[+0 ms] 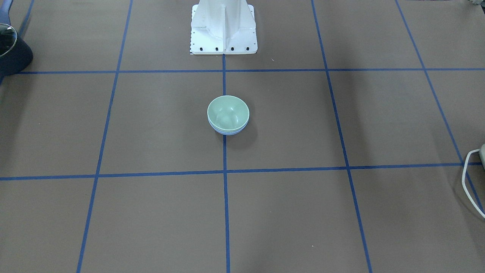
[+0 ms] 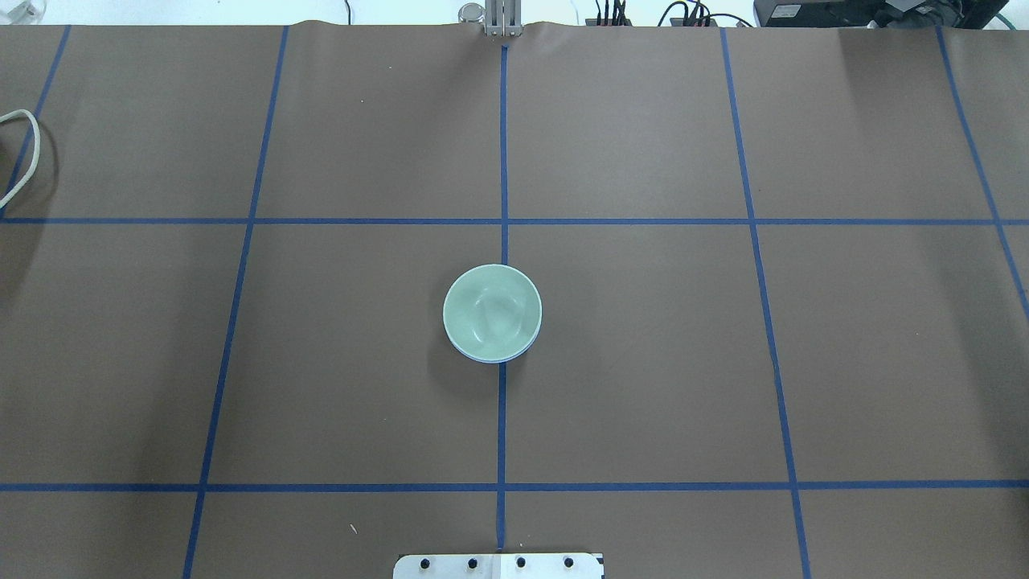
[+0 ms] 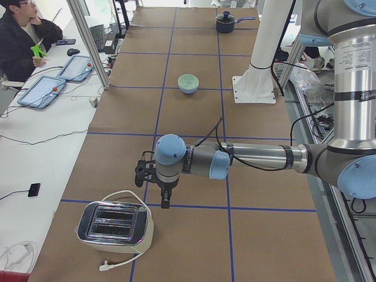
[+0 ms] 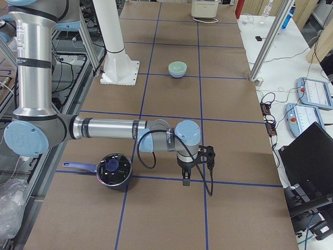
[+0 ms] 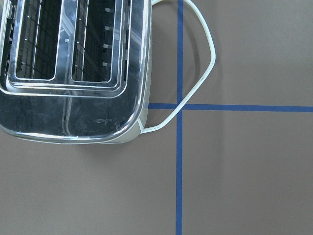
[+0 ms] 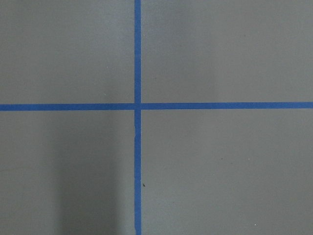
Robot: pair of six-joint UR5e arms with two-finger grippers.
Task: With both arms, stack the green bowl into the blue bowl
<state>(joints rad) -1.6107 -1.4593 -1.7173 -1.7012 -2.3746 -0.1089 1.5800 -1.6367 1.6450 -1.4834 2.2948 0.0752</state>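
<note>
The green bowl (image 1: 228, 113) sits nested inside the blue bowl (image 1: 227, 132) at the table's middle, on the centre tape line. Only a thin blue rim shows under the green bowl. In the overhead view the green bowl (image 2: 492, 310) hides all of the blue bowl (image 2: 485, 359) except its near edge. The left gripper (image 3: 165, 203) hangs point-down near the toaster, far from the bowls. The right gripper (image 4: 186, 182) hangs point-down beside the pot, also far from the bowls. Both show only in the side views, so I cannot tell whether they are open or shut.
A chrome toaster (image 3: 114, 227) with a white cord (image 5: 200, 73) stands at the table's left end. A dark pot (image 4: 114, 170) with a blue handle stands at the right end. The white pedestal (image 1: 223, 30) stands behind the bowls. Operators' desks line the far side.
</note>
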